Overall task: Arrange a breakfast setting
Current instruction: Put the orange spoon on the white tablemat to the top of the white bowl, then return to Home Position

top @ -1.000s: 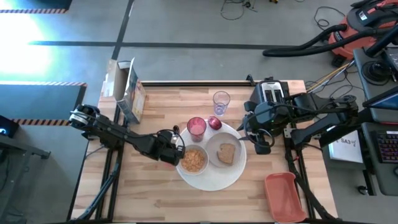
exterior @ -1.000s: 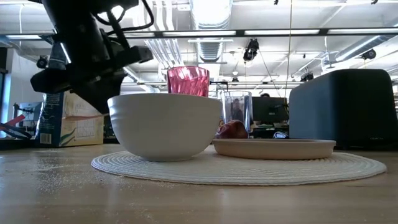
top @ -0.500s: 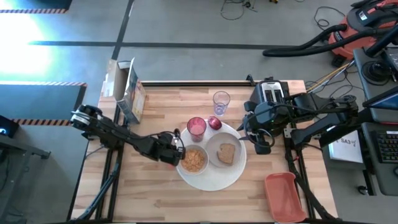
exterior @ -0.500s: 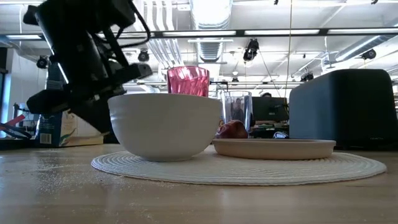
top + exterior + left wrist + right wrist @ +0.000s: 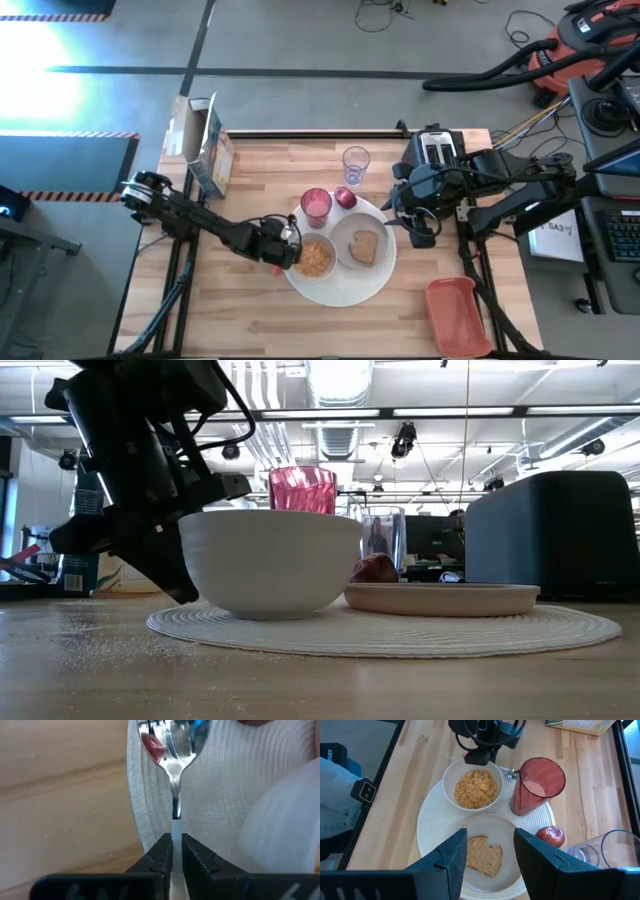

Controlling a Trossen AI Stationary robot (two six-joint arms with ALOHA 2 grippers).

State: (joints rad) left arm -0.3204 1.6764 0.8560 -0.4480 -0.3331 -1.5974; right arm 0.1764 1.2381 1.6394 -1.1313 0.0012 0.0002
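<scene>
The left gripper (image 5: 173,851) is clamped on the metal spoon (image 5: 173,757) handle, its bowl sticking out past the fingertips over the placemat's (image 5: 340,290) left edge, just left of the white bowl (image 5: 312,258). The right gripper (image 5: 489,851) hangs parted, holding nothing, by the mat's right side above the plate (image 5: 492,836) with the toast slice (image 5: 481,854).

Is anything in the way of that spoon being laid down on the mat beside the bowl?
Nothing visible is. The left gripper has its jaws shut on the metal spoon, whose head hangs over the edge of the woven placemat. That strip of mat is bare, and the white bowl sits just beside it.
</scene>
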